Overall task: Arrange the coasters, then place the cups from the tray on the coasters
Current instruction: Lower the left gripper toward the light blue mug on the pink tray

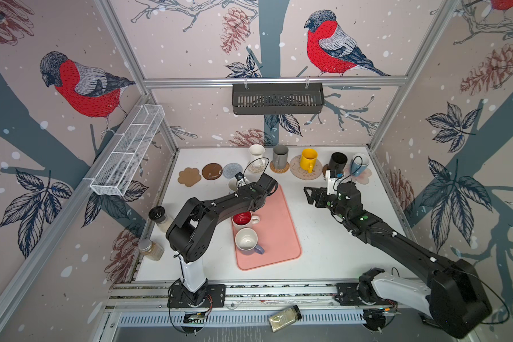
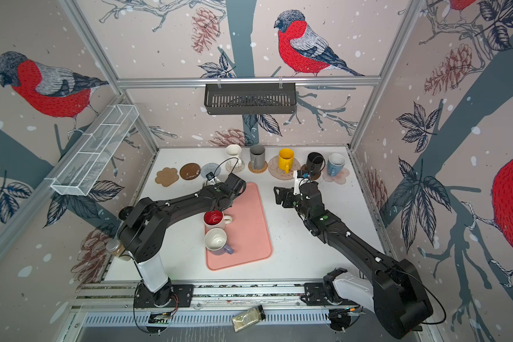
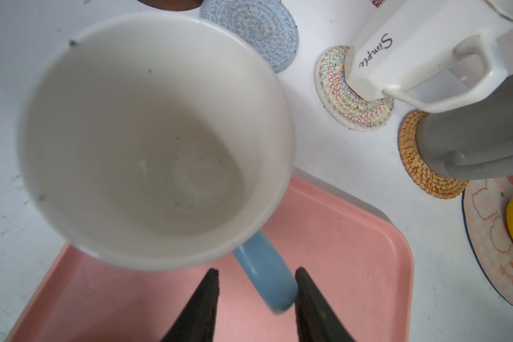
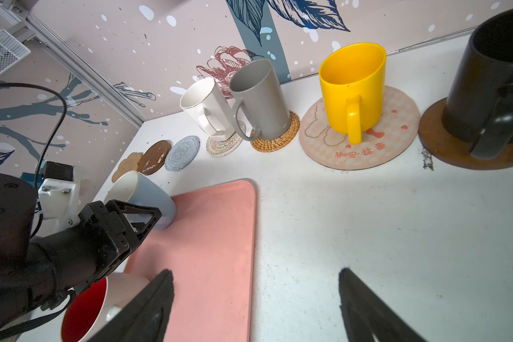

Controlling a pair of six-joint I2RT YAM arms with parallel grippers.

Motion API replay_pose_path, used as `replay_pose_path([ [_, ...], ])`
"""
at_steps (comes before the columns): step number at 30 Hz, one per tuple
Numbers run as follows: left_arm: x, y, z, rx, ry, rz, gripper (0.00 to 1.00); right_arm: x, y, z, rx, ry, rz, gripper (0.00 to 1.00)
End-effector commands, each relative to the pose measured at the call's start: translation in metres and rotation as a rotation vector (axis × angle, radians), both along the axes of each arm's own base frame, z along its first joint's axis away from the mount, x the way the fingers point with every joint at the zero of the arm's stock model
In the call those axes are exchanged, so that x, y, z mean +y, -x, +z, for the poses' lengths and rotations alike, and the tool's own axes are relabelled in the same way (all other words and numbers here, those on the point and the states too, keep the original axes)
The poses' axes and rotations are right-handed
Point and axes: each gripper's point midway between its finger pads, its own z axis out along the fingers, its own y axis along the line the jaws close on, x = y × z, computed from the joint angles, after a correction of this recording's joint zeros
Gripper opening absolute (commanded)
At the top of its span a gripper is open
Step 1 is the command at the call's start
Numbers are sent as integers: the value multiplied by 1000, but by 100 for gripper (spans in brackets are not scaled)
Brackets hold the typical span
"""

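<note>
My left gripper [image 3: 256, 271] is partly open around the handle of the light blue cup [image 3: 157, 139], which leans tilted at the far left corner of the pink tray [image 1: 279, 225]. The red-inside white cup [image 1: 243, 219] and the lavender cup [image 1: 248, 241] stand on the tray. Along the back, the paw [image 1: 189, 176], brown [image 1: 212, 171] and blue-grey coasters [image 1: 232, 171] lie bare. White [image 1: 256, 152], grey [image 1: 280, 155], yellow [image 1: 308, 160], black [image 1: 337, 161] and blue cups [image 1: 359, 164] each stand on a coaster. My right gripper [image 1: 308, 195] hangs open, empty, right of the tray.
Two spice jars [image 1: 160, 217] [image 1: 151, 250] stand at the table's left edge. A third jar [image 1: 285, 318] lies on the front rail. A white wire shelf [image 1: 128, 151] hangs on the left wall and a black basket [image 1: 277, 99] on the back wall.
</note>
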Motion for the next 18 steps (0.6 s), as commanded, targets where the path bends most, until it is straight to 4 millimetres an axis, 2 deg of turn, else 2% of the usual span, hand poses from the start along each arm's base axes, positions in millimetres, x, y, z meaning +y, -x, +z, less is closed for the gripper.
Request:
replay_pose_path([
  [1,4,-3,7,-23,-23,7,59,2,-2,9,-28,-21,-1,87],
  [4,2,-9,10,-29,-29,17,68,2,-2,9,-28,-20,0,87],
  [6,2,-13,11,-24,-37,24,69,2,-1,10,-29,-22,1,87],
  [14,3,-27,9,17,-59,51,71,3,1,12,-37,-30,7,87],
  [18,1,-27,6,38,-67,45,67,6,3,14,-40,-36,16,86],
])
